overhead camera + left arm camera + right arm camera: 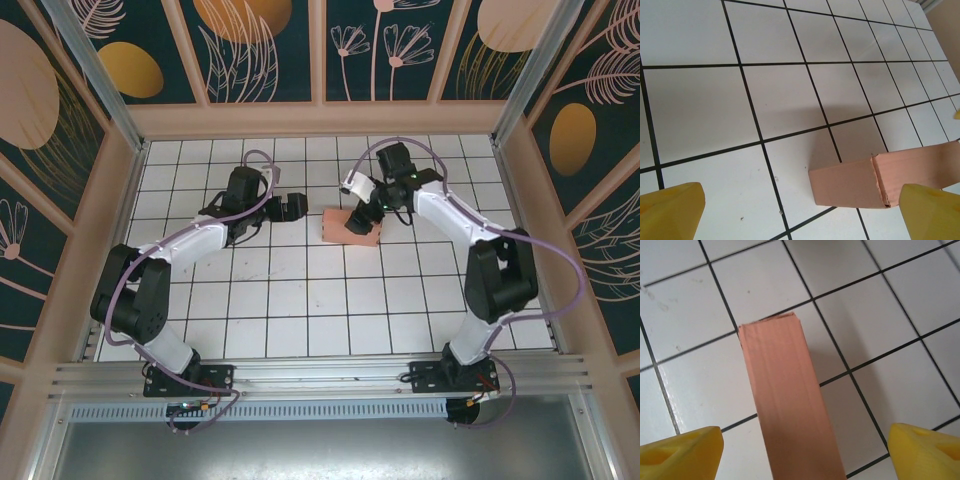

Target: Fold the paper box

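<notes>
The paper box (pixel 346 229) is a small salmon-pink closed box lying flat on the white tiled table, just right of centre at the back. My left gripper (pixel 297 207) hovers just left of it, open and holding nothing. In the left wrist view the box (pixel 850 182) lies ahead, close to the right yellow fingertip (pixel 932 210), and the gripper (pixel 800 215) stands wide. My right gripper (pixel 368 212) is above the box's right end. In the right wrist view the box (pixel 782 400) runs lengthwise between the yellow fingertips (pixel 680 452), with floor showing on both sides; the gripper (pixel 802 455) is open.
The white tiled table (pixel 300 300) is ringed by a low beige wall (pixel 320 120) at the back and sides. Both arm bases sit on the metal rail (pixel 320 375) at the near edge.
</notes>
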Robot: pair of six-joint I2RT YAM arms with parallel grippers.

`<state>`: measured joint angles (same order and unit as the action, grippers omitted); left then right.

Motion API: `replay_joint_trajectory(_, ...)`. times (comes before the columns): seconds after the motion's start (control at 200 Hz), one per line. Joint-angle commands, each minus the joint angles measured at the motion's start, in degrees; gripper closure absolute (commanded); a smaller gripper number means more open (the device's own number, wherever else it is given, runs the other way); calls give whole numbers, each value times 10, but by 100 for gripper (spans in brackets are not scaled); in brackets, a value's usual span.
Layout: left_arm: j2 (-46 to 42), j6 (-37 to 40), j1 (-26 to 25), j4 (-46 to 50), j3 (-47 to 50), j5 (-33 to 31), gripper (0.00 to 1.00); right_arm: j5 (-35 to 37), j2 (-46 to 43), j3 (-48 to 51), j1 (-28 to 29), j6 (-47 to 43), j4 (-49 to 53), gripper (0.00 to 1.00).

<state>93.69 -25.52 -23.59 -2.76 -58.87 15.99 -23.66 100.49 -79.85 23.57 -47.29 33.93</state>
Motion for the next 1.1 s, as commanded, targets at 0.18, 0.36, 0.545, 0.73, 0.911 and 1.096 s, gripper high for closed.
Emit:
replay_joint_trajectory(0.18, -9, 11, 18, -1, 7, 5, 1, 12, 101, -98, 0, -80, 127, 23)
replay_joint_trajectory(0.36, -7, 13, 20, 0, 10, 5, 1, 11, 114, -117, 2, -86, 145, 39)
replay_joint_trajectory(0.545, -8, 15, 21, -3, 13, 2, 1, 31, 86, -90, 9, -79, 115, 52)
replay_joint_trajectory(0.73, -10, 9, 31, -12, 20, 2, 1, 83, 40, -52, 27, -61, 49, 56)
replay_joint_trajectory(0.911, -15, -15, 54, -33, 35, 3, 1, 228, -3, 17, 72, -56, -116, 56)
replay_joint_trajectory(1.096, -20, -45, 90, -58, 67, 11, 1, 385, -17, 136, 144, -141, -377, 57)
